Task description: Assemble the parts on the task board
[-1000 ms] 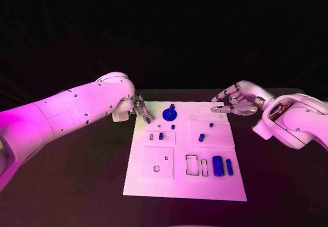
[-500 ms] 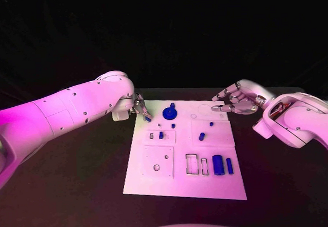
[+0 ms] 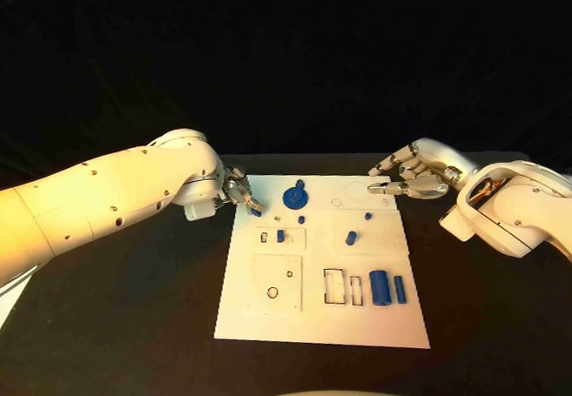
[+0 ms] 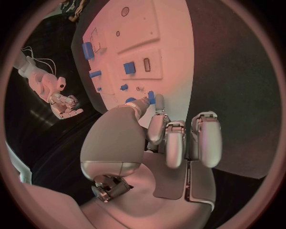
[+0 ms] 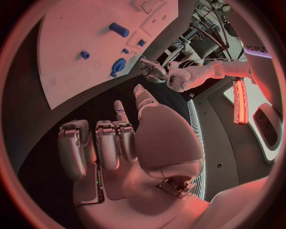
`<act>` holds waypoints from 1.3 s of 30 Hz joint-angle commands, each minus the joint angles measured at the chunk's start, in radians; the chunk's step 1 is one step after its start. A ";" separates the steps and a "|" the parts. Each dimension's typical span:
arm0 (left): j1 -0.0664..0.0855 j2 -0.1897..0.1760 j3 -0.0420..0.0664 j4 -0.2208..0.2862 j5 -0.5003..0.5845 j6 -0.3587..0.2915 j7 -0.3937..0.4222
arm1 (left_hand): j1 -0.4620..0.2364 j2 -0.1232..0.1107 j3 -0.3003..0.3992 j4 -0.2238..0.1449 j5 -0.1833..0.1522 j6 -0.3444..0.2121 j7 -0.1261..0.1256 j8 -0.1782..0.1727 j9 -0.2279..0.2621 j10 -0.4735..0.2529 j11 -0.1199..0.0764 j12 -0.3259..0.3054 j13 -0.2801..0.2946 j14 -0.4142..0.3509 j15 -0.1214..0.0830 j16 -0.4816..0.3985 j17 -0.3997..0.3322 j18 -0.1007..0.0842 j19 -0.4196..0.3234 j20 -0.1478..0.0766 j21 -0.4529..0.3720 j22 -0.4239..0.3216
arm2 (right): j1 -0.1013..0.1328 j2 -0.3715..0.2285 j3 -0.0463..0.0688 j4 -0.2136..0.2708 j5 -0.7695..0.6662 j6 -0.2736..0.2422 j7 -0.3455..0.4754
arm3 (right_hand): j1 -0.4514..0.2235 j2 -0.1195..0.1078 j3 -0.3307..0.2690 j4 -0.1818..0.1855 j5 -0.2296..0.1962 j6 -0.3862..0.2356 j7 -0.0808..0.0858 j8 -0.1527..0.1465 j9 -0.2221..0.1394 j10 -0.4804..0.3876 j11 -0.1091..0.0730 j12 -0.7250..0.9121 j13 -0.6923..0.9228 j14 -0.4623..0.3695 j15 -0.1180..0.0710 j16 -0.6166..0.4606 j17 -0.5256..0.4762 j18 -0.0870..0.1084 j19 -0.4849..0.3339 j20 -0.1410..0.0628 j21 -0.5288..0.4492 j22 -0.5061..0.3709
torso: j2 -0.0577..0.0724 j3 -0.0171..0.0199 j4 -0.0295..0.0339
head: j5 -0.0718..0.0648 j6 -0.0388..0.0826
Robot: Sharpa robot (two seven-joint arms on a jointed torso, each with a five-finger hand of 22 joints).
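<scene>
The silver left hand (image 3: 237, 193) pinches a small blue plastic peg (image 4: 151, 97) over the flat white task board's (image 3: 318, 314) eleven-o'clock corner, apparently for insertion; the silver right hand (image 3: 411, 178) hovers spread, empty, at one o'clock.

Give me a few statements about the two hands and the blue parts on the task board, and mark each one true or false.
1. The left hand pinches a small blue part at the far left corner of the task board. True.
2. The right hand holds the blue disc. False: it holds nothing; the blue disc lies on the board.
3. Two long blue parts lie side by side near the board's right edge. True.
4. The right hand rests on the board's middle. False: it is at the far right corner.
</scene>
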 commanded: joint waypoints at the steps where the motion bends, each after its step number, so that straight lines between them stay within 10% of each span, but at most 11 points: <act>1: -0.001 -0.027 0.001 0.056 0.007 -0.081 0.039 | -0.007 -0.013 0.123 -0.117 0.000 -0.001 -0.005 0.009 0.004 0.009 -0.001 0.002 -0.003 0.105 0.007 0.003 0.263 0.005 0.036 0.004 -0.003 0.129 | -0.001 0.000 0.000 -0.001 -0.003 0.013 0.004 | 0.001 0.007 -0.007 0.002 0.004 -0.001 -0.006 0.002 0.002 0.101 0.003 0.002 0.263 0.104 0.005 0.004 0.263 -0.007 0.105 0.000 0.002 0.263 | 0.000 -0.0011 0.0011 | 0.001 0.002; 17: -0.047 -0.119 0.000 0.230 -0.126 -0.167 0.072 | -0.003 -0.062 0.173 -0.148 0.000 0.007 -0.007 0.013 0.007 0.019 -0.004 0.001 -0.005 0.105 0.003 0.003 0.263 0.004 0.039 0.000 -0.002 0.133 | -0.003 0.002 -0.001 -0.006 -0.001 0.010 0.001 | 0.000 0.009 -0.008 0.003 0.004 -0.001 -0.006 0.002 0.002 0.101 0.003 0.002 0.263 0.104 0.005 0.004 0.263 -0.007 0.105 0.000 0.002 0.263 | 0.000 -0.0024 0.0017 | 0.008 0.000; 39: -0.077 -0.102 -0.002 0.231 -0.171 -0.131 0.061 | -0.002 -0.066 0.180 -0.150 0.000 0.010 -0.007 0.013 0.006 0.022 -0.004 0.004 -0.002 0.105 0.003 0.003 0.263 0.003 0.041 -0.001 0.001 0.137 | -0.007 0.007 -0.001 -0.008 -0.002 0.017 0.003 | -0.001 0.010 -0.009 0.004 0.005 -0.001 -0.006 0.002 0.002 0.100 0.003 0.001 0.262 0.104 0.005 0.004 0.263 -0.007 0.105 0.000 0.002 0.263 | 0.001 -0.0015 0.0007 | 0.010 -0.015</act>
